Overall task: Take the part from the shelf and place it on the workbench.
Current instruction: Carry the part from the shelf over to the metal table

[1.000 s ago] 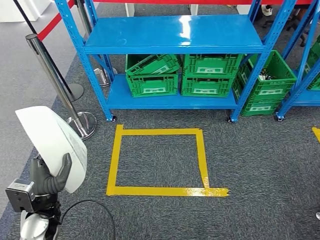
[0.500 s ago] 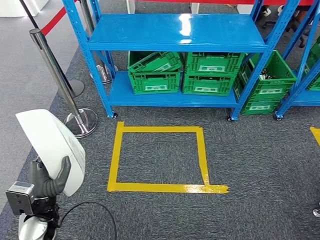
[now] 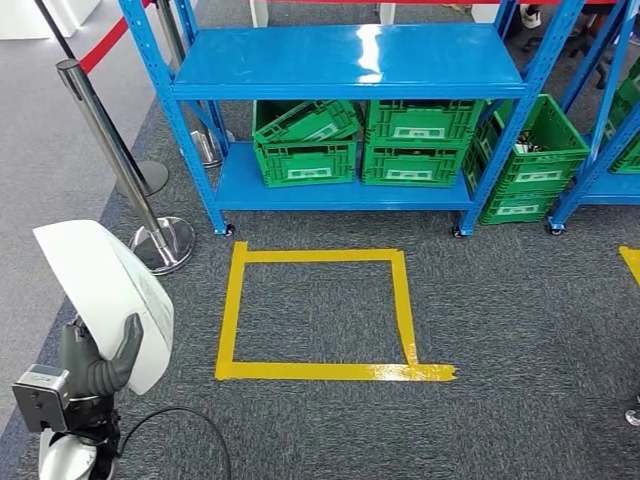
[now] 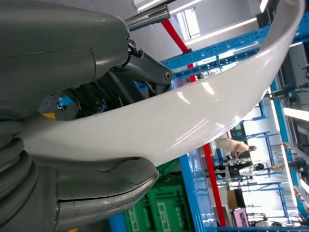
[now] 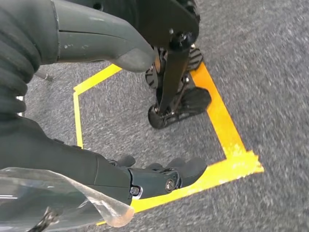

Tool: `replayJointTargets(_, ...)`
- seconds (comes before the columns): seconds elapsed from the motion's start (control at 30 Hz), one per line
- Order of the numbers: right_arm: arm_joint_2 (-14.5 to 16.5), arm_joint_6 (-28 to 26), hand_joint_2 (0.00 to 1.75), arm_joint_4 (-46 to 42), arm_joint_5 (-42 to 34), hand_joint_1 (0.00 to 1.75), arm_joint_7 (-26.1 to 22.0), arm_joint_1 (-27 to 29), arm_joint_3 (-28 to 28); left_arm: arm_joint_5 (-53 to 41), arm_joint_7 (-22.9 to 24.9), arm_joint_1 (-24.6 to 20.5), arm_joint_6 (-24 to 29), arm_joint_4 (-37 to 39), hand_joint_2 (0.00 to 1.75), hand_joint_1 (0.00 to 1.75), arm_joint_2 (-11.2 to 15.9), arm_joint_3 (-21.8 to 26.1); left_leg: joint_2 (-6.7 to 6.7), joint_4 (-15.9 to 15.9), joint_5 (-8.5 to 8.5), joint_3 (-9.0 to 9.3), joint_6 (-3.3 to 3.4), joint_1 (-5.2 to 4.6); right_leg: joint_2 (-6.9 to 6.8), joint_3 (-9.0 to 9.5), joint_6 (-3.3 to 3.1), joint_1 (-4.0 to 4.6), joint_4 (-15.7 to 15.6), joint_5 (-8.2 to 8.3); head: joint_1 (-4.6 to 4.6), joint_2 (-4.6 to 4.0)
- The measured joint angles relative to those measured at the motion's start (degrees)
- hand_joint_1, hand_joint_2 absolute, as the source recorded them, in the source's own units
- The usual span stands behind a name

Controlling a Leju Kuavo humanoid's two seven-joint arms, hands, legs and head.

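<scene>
Left hand (image 3: 98,362) gripped the curved glossy white plastic panel (image 3: 106,295), right hand (image 5: 120,121) hung open; carry step, workbench next.

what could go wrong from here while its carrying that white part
The white part is a broad, glossy curved shell that the left hand holds only near its lower edge, so it could slip or tilt out as the robot walks. It also sticks up toward the stanchion post and could clip it. A black cable looping on the carpet by the robot could snag.
</scene>
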Motion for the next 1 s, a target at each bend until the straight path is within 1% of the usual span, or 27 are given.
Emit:
replayJointTargets(0.13,0.0,-0.03,1.75,0.0,-0.01,0.0,-0.02,-0.09,-0.02,-0.02,0.0,-0.03,0.01,0.0,1.75,1.75,-0.01,0.0,-0.01,-0.4,0.36,0.08,-0.38,0.1,-0.03,-0.11,-0.29,0.14,0.03,0.1,0.01,0.0)
replayJointTargets(0.27,0.0,-0.01,1.75,0.0,-0.01,0.0,0.0,-0.1,-0.02,-0.02,0.0,-0.02,0.01,0.0,1.75,1.75,-0.01,0.0,-0.01,-0.56,0.55,0.04,-0.8,0.13,-0.08,-0.2,-0.39,0.19,0.09,0.13,0.02,0.0)
replayJointTargets(0.4,0.0,-0.01,1.75,0.0,-0.01,0.0,0.0,-0.11,-0.02,-0.02,0.0,-0.02,0.01,0.0,1.75,1.75,-0.03,0.0,-0.01,-0.61,0.53,0.01,-1.51,0.16,-0.09,-0.24,-0.45,0.19,0.16,0.09,0.04,0.0)
replayJointTargets(0.57,0.0,-0.01,1.75,0.0,-0.01,0.0,0.0,-0.11,-0.02,-0.02,0.0,-0.02,0.01,0.0,1.75,1.75,-0.01,0.0,-0.01,-0.57,0.54,-0.06,-1.58,0.08,-0.09,-0.25,-0.43,0.05,0.16,0.11,0.05,0.0)
replayJointTargets(0.73,0.0,-0.01,1.75,0.0,-0.01,0.0,0.0,-0.11,-0.02,-0.02,0.0,-0.02,0.01,0.0,1.75,1.75,0.02,0.0,-0.02,-0.03,0.39,-0.4,-1.36,-0.15,-0.12,-0.33,-0.08,-0.15,0.08,0.34,0.02,0.0)
replayJointTargets(0.83,0.0,-0.01,1.75,0.0,-0.01,0.0,0.0,-0.12,-0.02,-0.02,0.0,-0.02,0.01,0.0,1.75,1.75,0.02,0.0,-0.04,0.32,0.26,-0.65,-1.09,-0.17,-0.12,-0.38,0.13,-0.16,0.06,0.42,0.03,0.0)
replayJointTargets(0.93,0.02,-0.01,1.75,0.0,-0.01,0.0,0.0,-0.14,-0.02,-0.02,0.0,-0.01,0.02,-0.03,1.75,1.75,0.02,0.0,-0.11,0.13,0.39,-0.71,-0.54,-0.11,-0.19,-0.28,0.6,-0.17,-0.18,0.56,0.02,0.0)
replayJointTargets(0.97,0.02,-0.01,1.75,-0.01,-0.01,0.0,-0.01,-0.14,-0.02,-0.02,-0.01,-0.02,0.02,-0.05,1.75,1.75,0.02,-0.01,-0.14,-0.32,0.64,-0.59,-0.27,0.04,-0.19,-0.44,0.77,-0.15,0.0,0.26,0.06,0.0)
replayJointTargets(1.0,0.01,-0.01,1.75,-0.01,-0.01,0.0,-0.01,-0.15,-0.02,-0.01,-0.01,-0.05,0.03,-0.09,1.75,1.75,0.02,-0.01,-0.2,-0.78,0.95,-0.5,0.04,0.21,-0.16,-0.95,0.89,-0.11,0.99,-0.62,0.13,0.0)
